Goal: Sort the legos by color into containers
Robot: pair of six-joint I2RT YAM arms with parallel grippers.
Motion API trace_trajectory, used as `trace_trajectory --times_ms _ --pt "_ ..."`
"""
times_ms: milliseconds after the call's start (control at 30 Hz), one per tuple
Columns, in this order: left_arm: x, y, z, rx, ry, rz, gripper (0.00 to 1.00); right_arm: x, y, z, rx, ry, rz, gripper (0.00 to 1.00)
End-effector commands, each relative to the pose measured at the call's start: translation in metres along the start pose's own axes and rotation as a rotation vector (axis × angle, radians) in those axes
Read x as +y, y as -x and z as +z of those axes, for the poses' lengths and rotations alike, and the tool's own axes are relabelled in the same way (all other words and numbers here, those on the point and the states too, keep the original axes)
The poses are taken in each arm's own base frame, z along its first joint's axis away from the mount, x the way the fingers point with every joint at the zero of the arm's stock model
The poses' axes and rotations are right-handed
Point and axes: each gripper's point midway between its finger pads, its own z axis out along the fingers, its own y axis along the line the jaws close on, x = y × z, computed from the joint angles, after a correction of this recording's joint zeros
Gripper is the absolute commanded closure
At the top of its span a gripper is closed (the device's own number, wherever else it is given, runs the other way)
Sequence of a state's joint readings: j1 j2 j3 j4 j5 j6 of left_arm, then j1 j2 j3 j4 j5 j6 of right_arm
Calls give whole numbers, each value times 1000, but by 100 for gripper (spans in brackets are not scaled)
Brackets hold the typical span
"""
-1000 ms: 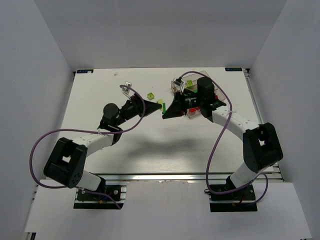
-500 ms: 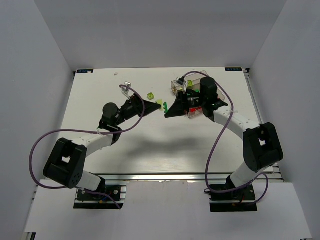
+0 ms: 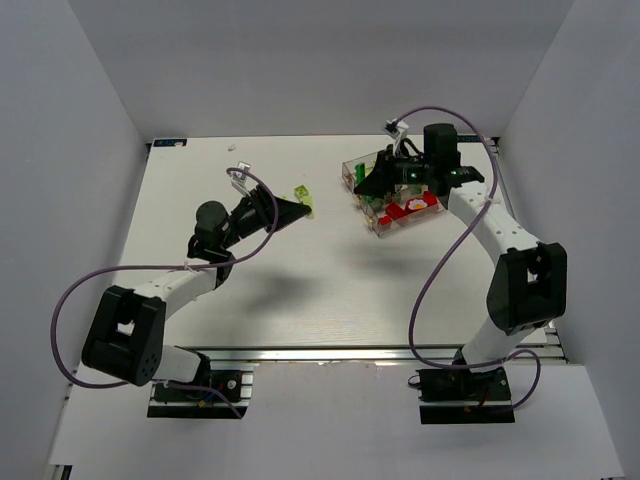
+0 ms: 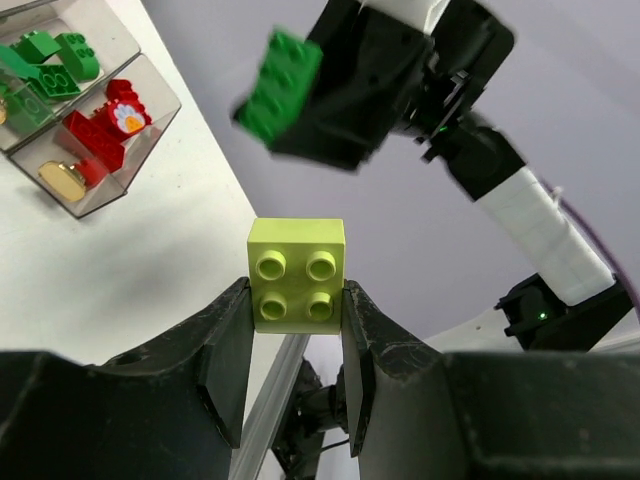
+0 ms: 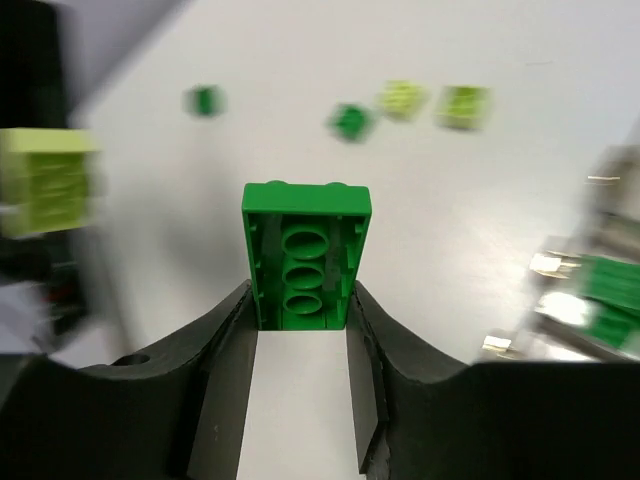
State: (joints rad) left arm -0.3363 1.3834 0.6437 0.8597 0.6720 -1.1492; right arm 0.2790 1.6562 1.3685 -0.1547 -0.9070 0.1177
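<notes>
moved: the right arm (image 3: 490, 225) is swinging away from the middle of the worktop (image 3: 300, 290) toward 1 o'clock and is now nearing the containers (image 3: 352, 172); the left arm (image 3: 190, 280) is drawing back a little toward 10 o'clock.
left jaws: pressing tight on a pale yellow-green brick (image 4: 297, 272), gripping its two sides, studs facing the wrist camera.
right jaws: standing roughly half apart and clamping a dark green brick (image 5: 305, 268) by its long sides, hollow underside facing the wrist camera.
containers: sitting at 1 o'clock on the worktop, slanting, off to the side of the right jaws.
red bricks (image 3: 412, 204): lying in the bin at the 5 o'clock side of the row.
green bricks (image 4: 45, 60): lying in the bin next to the red one.
loose bricks (image 5: 350, 120): two dark green and two pale ones showing blurred on the worktop beyond the right jaws, apart from the containers.
</notes>
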Motion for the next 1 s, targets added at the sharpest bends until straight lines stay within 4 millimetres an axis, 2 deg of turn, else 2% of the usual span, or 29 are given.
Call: trace_trajectory --times_ms 0,67,233,300,400,467,500,533,600,667,767,900,967 --pt "-4 -2 -7 7 19 45 100 -83 -19 -32 194 -431 -278 100" --pt "1 -5 -11 4 43 41 100 -113 -16 -46 228 -588 -376 100" --pt "4 -11 -21 -11 66 38 100 -165 -4 -59 238 -803 -453 100" --pt "5 -13 -24 -17 74 33 100 -175 5 -58 217 -822 -448 100" --pt "5 -16 -30 -20 81 27 100 -200 -4 -49 232 -848 -418 100" --pt "5 -19 -33 -25 85 27 100 -209 5 -45 219 -861 -412 100" --pt "5 -19 -34 -30 88 27 100 -220 -2 -41 234 -862 -395 100" --pt "3 -19 -36 -33 86 28 100 -223 7 -39 217 -867 -397 100" --pt "5 -20 -38 -37 95 24 100 -235 5 -35 216 -872 -381 100" --pt "4 -21 -41 -43 95 26 100 -239 14 -32 191 -871 -385 100" --pt "5 -23 -43 -49 99 19 100 -247 13 -26 192 -865 -379 100" --pt "5 -23 -44 -53 101 14 100 -255 1 -22 214 -859 -360 100" --pt "6 -23 -44 -53 106 14 100 -255 -2 -23 217 -853 -351 94"
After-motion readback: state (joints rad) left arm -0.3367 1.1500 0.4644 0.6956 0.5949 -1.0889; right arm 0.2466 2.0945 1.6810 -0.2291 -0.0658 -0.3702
